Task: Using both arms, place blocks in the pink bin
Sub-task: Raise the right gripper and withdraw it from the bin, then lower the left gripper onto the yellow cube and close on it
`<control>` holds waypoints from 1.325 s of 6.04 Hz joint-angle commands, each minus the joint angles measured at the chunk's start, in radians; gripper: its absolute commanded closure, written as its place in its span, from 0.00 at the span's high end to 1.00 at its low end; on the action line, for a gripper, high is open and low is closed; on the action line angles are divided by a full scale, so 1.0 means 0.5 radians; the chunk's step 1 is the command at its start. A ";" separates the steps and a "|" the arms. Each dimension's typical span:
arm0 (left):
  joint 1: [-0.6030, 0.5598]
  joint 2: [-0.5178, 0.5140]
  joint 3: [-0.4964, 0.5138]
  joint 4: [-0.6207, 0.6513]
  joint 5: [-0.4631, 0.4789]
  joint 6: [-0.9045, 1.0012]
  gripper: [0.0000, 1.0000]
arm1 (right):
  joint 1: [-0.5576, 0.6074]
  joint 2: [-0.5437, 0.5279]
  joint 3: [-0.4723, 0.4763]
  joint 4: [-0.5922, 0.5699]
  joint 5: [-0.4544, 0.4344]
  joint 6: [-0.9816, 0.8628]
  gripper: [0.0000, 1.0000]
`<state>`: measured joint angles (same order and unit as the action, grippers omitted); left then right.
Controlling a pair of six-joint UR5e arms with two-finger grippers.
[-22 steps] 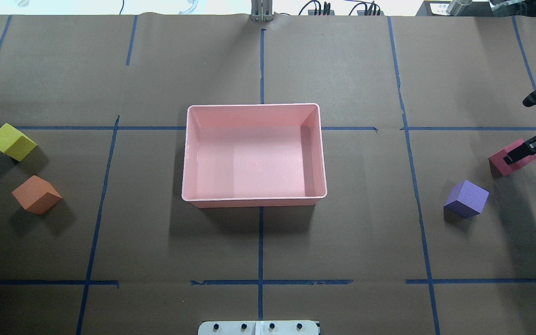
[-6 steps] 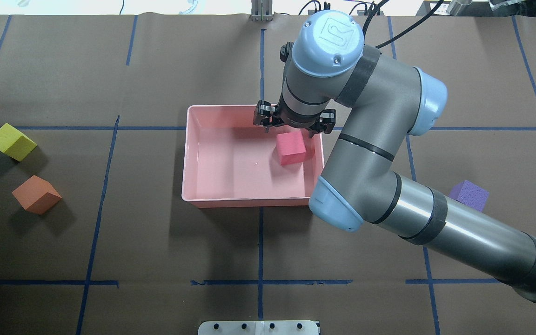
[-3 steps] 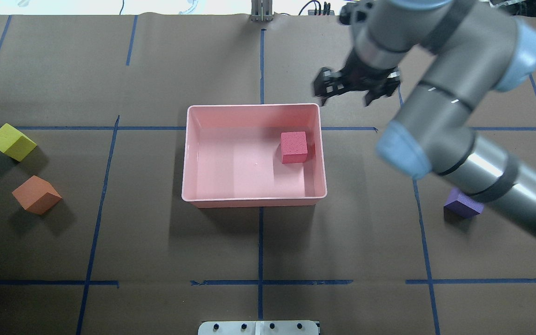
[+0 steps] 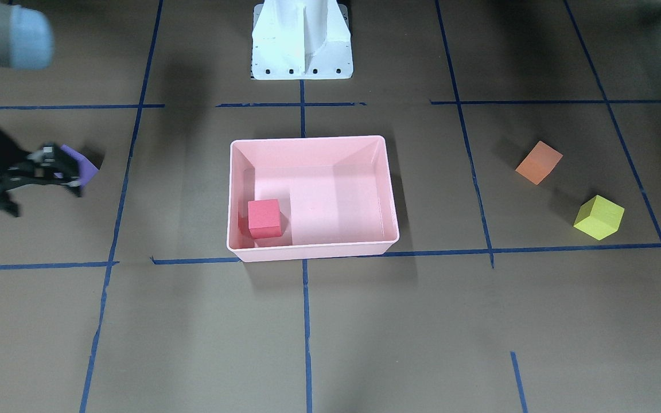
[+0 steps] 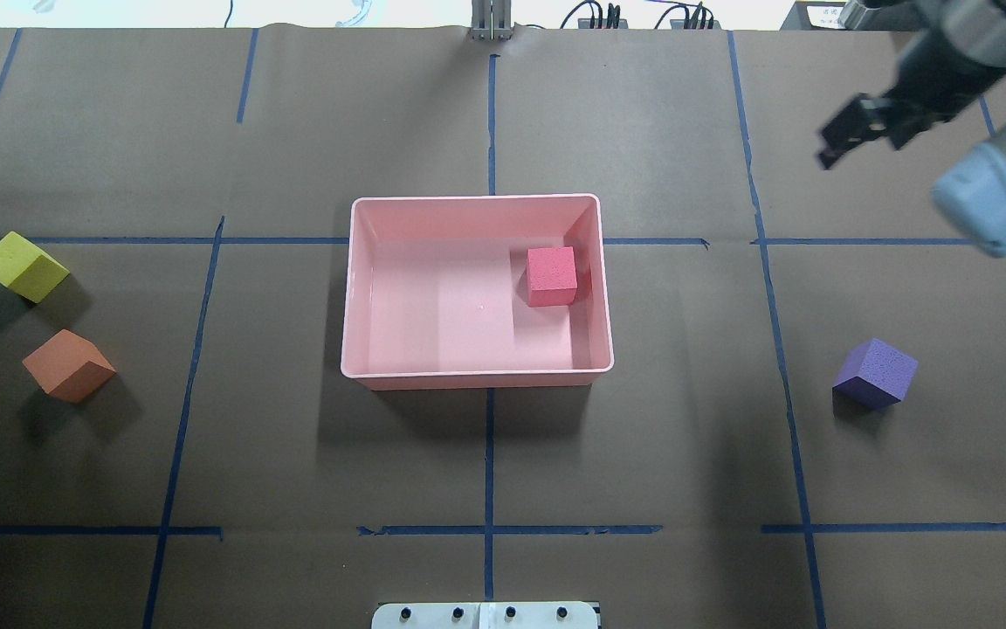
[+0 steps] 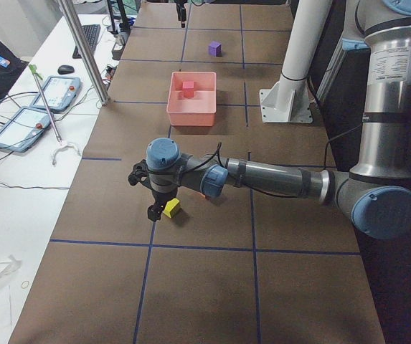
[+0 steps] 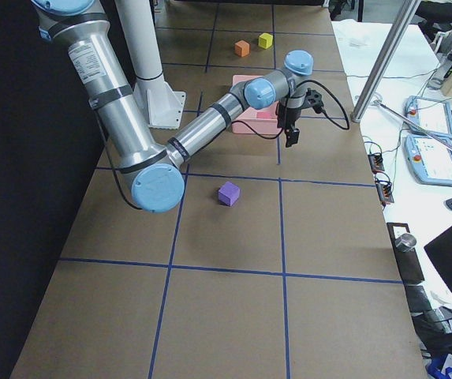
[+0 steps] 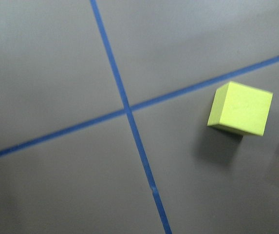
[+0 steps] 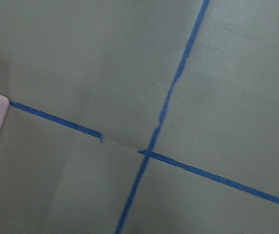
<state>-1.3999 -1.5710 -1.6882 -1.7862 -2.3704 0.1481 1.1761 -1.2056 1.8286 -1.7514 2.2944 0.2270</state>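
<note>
The pink bin (image 5: 347, 288) stands mid-table with the red block (image 5: 551, 275) lying in its right half. My right gripper (image 5: 857, 144) is open and empty, high over the table to the back right of the bin. The purple block (image 5: 875, 373) sits on the table to the right. The yellow-green block (image 5: 23, 266) and orange block (image 5: 69, 365) sit at the far left. My left gripper (image 6: 155, 210) hovers by the yellow-green block (image 8: 240, 108); it is open.
The white pedestal base (image 4: 302, 40) stands at the robot's edge of the table. Blue tape lines cross the brown table cover. Tablets and cables lie on the white bench (image 6: 40, 115) beyond the far edge.
My right gripper let go of the red block in the bin, then rose and swung away to the back right. The purple block is uncovered again.
</note>
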 commanded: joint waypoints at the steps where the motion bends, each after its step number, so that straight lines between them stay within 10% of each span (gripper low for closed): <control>1: 0.289 -0.012 0.017 -0.121 0.010 -0.008 1.00 | 0.303 -0.424 0.003 0.027 0.047 -0.775 1.00; 8: 0.526 -0.242 0.477 -0.612 0.157 -0.425 1.00 | 0.538 -0.733 0.000 0.027 0.108 -1.190 1.00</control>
<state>-1.1536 -1.6824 -1.4618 -2.0863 -2.2927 -0.0531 1.4443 -1.5712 1.8298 -1.7380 2.3479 -0.3678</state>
